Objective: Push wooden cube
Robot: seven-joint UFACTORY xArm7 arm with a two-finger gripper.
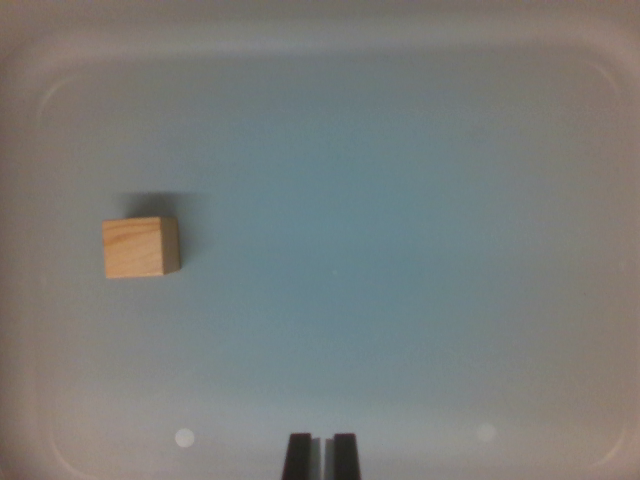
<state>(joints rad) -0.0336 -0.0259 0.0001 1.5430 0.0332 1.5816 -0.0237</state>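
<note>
Sitting at the left of the frame, a little above mid-height, the wooden cube (141, 247) rests flat on the pale blue-grey floor of a shallow tray (420, 250) with rounded corners, casting a soft shadow upward and to the right. Its light top face shows faint grain, and a darker side shows on its right edge. At the bottom centre, the pincer (321, 458) pokes into view as two dark fingertips set very narrowly, only a thin pale sliver between them, gripping nothing. Cube and pincer lie well apart.
</note>
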